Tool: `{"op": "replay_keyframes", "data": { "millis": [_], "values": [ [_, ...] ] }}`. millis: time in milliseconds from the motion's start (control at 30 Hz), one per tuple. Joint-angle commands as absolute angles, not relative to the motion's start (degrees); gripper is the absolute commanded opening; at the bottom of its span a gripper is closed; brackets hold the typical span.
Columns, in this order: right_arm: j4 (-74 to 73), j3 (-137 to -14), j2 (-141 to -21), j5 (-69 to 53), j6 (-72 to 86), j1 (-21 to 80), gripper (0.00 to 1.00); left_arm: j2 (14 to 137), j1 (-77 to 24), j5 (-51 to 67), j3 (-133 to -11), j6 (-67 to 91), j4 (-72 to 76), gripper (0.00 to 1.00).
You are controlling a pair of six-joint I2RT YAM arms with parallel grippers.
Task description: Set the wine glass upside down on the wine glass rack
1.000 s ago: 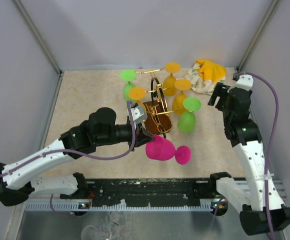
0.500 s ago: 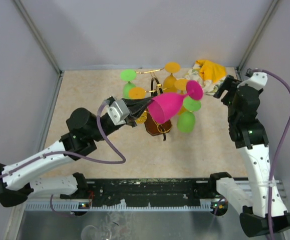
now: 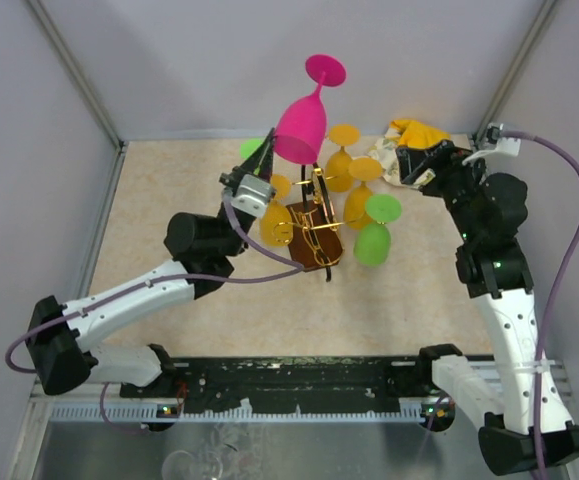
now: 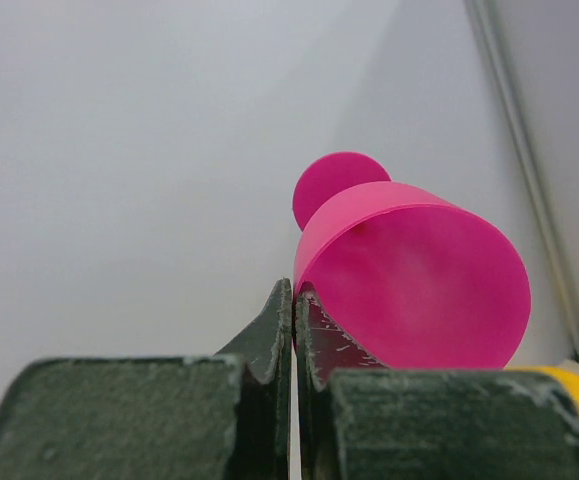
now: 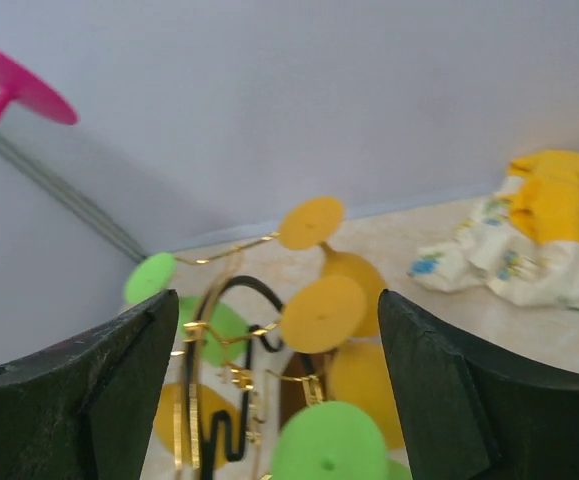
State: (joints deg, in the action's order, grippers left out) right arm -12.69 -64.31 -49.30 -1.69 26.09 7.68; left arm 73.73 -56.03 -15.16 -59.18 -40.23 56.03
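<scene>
The pink wine glass (image 3: 302,122) hangs in the air upside down, its foot (image 3: 326,69) on top, above the back left of the wine glass rack (image 3: 315,243). My left gripper (image 3: 272,152) is shut on its rim; the left wrist view shows the fingers (image 4: 281,318) pinching the wall of the wine glass (image 4: 414,280). The gold wire rack (image 5: 216,350) carries several orange and green glasses upside down. My right gripper (image 3: 411,166) stands open to the right of the rack, with nothing in it. In the right wrist view the pink wine glass's foot (image 5: 21,83) shows at upper left.
A yellow and white cloth (image 3: 412,146) lies at the back right corner, just behind the right gripper, also in the right wrist view as the cloth (image 5: 541,238). Grey walls close in the back and both sides. An orange glass (image 3: 275,222) and a green glass (image 3: 373,242) hang low beside the rack.
The left arm has swung the pink glass up from being held sideways in front of the rack to high above the rack, turning it foot up. The right gripper has moved back and turned toward the rack.
</scene>
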Motion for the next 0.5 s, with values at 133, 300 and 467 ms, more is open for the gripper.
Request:
{"op": "replay_keyframes", "data": {
  "millis": [133, 300, 467],
  "values": [
    [22.29, -59.61, -50.41, -23.51, 47.67, 7.41, 0.82, 73.63, -53.62, -9.65, -54.24, -36.97, 73.46, 0.0],
    [39.93, -55.69, -53.69, -26.9, 61.47, 7.47, 0.83, 73.07, -53.62, -6.61, -50.13, -34.64, 79.71, 0.0],
    [50.03, -54.16, -56.21, -27.73, 70.4, 7.77, 0.84, 73.83, -53.63, -5.74, -48.23, -33.3, 84.29, 0.0]
  ]
}}
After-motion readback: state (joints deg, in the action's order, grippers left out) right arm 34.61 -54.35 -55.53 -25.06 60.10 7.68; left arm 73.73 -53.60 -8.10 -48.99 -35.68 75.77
